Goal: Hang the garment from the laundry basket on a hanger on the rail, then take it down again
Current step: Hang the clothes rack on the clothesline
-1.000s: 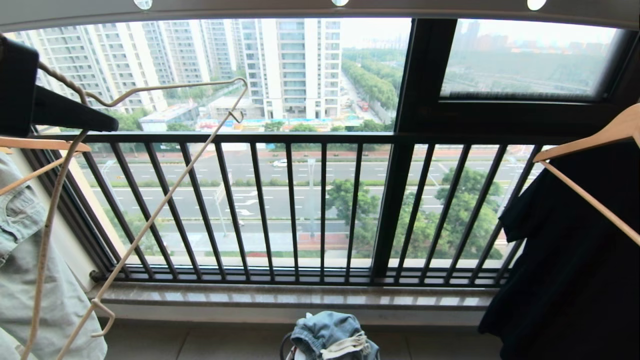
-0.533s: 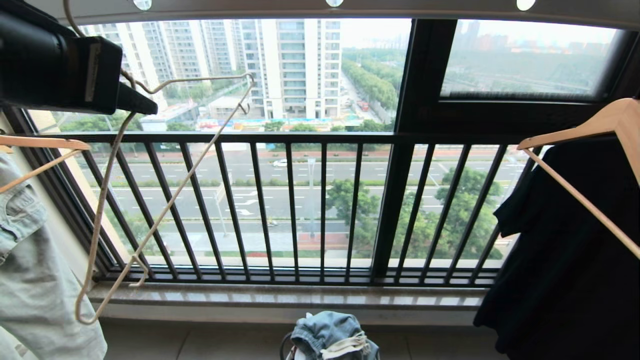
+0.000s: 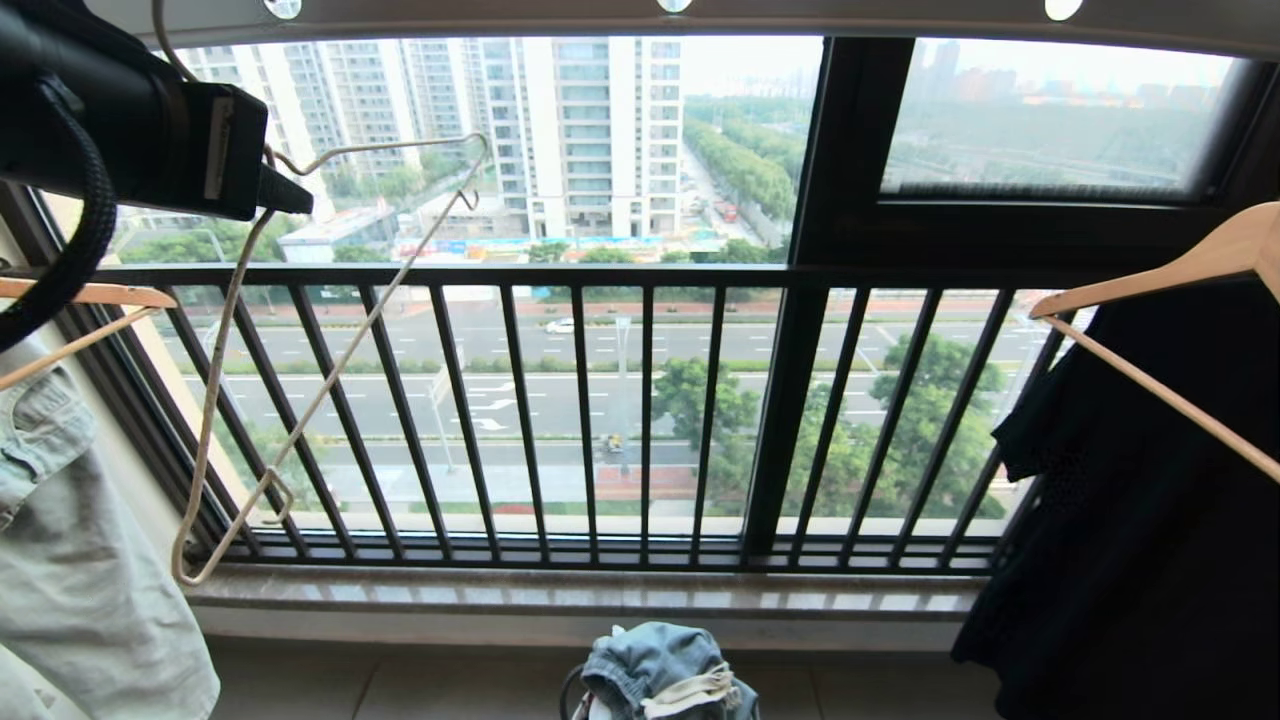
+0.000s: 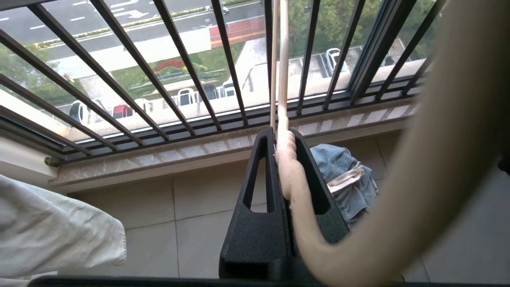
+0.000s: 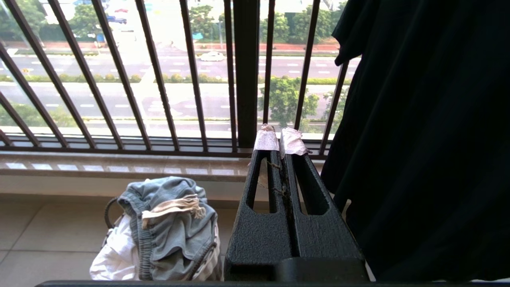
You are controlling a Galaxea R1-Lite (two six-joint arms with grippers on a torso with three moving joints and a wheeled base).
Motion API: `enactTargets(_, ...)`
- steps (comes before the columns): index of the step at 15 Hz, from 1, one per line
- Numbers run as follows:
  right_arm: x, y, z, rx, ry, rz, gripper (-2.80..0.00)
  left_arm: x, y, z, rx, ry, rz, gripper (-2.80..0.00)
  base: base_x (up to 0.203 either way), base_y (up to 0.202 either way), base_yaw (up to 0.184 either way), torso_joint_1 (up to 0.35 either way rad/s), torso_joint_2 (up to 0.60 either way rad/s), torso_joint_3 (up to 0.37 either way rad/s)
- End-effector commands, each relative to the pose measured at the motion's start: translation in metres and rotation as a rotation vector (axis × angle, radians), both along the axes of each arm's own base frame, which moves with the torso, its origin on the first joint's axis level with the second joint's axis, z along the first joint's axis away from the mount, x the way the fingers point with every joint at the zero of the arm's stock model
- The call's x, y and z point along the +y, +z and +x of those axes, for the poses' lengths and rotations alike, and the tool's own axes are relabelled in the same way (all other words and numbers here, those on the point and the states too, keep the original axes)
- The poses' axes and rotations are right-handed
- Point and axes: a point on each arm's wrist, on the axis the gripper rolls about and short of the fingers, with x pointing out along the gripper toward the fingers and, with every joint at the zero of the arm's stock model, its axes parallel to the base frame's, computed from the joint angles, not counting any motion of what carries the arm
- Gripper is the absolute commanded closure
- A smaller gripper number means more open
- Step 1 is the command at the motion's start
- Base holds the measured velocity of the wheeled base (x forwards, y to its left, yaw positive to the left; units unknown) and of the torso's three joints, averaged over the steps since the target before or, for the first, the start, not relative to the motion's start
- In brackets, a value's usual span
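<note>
Head view: hanger (image 3: 300,400) in left pincer (image 3: 285,195), long axis diagonal.

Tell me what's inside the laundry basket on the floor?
Blue-grey denim shorts with a cream drawstring are piled in the laundry basket, bulging over the top. The white bits are probably pocket linings. Whatever lies underneath is covered.

I'm on a high-rise home balcony: black barred window railing (image 3: 620,420), tiled floor (image 5: 40,231), clothes on wooden hangers (image 3: 1170,290).

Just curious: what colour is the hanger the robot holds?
Cream-white wire hanger, clearest in the head view.
</note>
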Motion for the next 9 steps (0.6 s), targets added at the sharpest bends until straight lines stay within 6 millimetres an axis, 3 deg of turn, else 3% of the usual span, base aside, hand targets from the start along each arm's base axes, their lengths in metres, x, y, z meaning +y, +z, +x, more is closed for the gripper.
enactTargets(1,0.0,0.0,0.0,0.002,0.0,0.0,0.0,0.0,-0.002,0.003,0.007,0.004,0.01,0.0,0.0,0.0,0.0,0.0,0.0,0.0)
enactTargets(9,0.0,0.0,0.0,0.001,0.0,0.0,0.0,-0.007,-0.007,0.022,0.002,0.0,0.008,0.0,0.0,0.0,0.0,0.0,0.0,0.0)
